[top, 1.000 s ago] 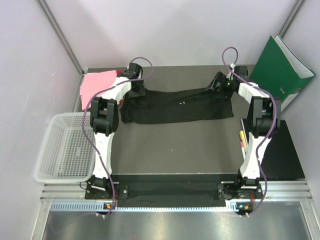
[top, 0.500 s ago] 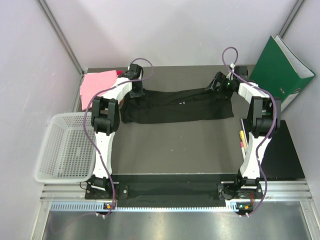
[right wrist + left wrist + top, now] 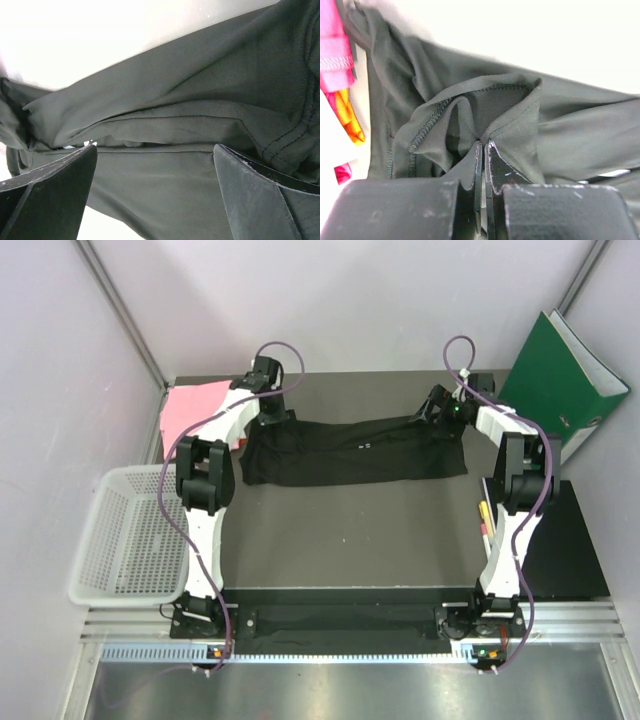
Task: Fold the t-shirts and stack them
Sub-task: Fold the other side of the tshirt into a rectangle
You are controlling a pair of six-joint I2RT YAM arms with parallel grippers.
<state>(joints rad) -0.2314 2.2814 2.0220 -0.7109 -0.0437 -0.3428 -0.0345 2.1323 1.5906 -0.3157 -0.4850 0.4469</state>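
Observation:
A black t-shirt (image 3: 360, 450) lies folded into a long band across the far half of the table. My left gripper (image 3: 270, 416) is at its far left corner, shut on a pinched fold of the black cloth (image 3: 510, 112) beside a stitched hem. My right gripper (image 3: 441, 412) hovers over the shirt's far right corner. Its fingers (image 3: 250, 185) stand wide open over the black cloth (image 3: 165, 125), with nothing between them. A light pink t-shirt (image 3: 190, 408) lies at the far left corner of the table, and its edge (image 3: 335, 55) shows in the left wrist view.
A white mesh basket (image 3: 130, 540) sits off the table's left edge. A green binder (image 3: 560, 380) leans against the right wall. A few pens (image 3: 487, 520) lie by the right arm, next to a black mat (image 3: 570, 550). Walls close in the back and sides.
My left gripper has shut on the shirt's left corner and drawn back a little toward the far wall, tugging the cloth. The right arm has not moved.

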